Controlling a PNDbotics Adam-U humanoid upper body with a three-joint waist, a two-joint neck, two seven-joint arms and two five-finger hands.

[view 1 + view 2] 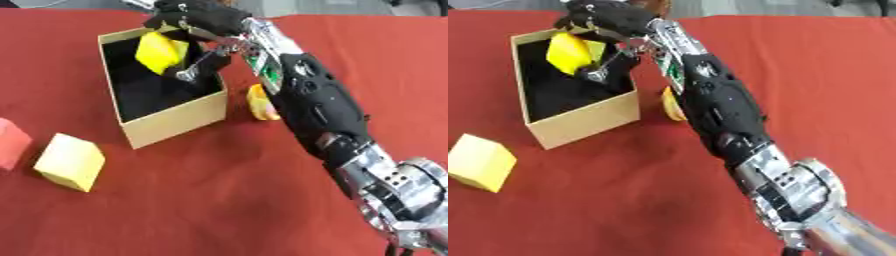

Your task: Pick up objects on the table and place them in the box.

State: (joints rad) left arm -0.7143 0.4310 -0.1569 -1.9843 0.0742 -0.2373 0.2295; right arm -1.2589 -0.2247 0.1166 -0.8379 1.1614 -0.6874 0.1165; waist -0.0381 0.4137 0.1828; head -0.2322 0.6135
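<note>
My right hand (199, 19) reaches over the open cardboard box (178, 119) at the upper left and is shut on a bright yellow block (158, 52), which hangs tilted over the box's black inside. A pale yellow cube (70, 161) lies on the red cloth left of the box. A pink-red block (10, 143) shows at the left edge. A yellow-orange thing (260, 103) lies to the right of the box, partly hidden behind my forearm. My left hand shows in no view.
My right forearm (315, 100) crosses the table diagonally from the lower right. The red cloth (192, 200) covers the whole table; its far edge runs along the top.
</note>
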